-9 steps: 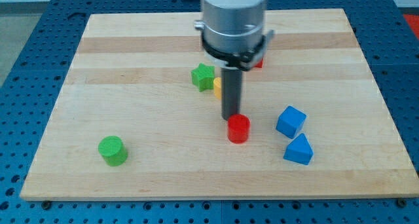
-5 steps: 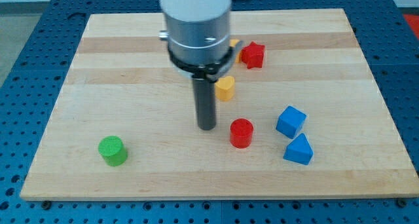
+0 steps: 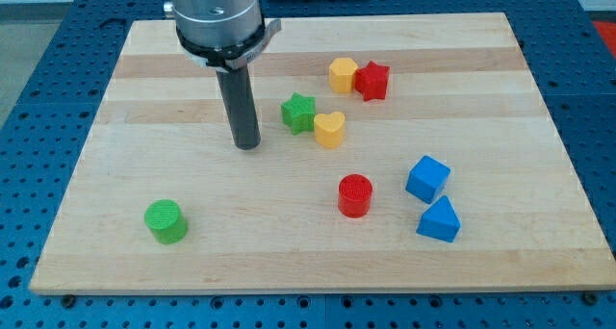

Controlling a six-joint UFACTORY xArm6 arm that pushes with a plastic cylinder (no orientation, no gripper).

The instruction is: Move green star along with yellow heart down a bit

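Since the earlier frames, your tip (image 3: 248, 146) has travelled toward the view's left and now rests on the board to the left of the green star (image 3: 298, 112), apart from it; no gripper is fitted, so nothing is gripped. You will find the green star touching the yellow heart (image 3: 329, 130) near the board's middle, the heart at the star's lower right. Both look light, rigid and free-sliding, so push against their upper faces, keeping the contact centred so the pair does not separate.
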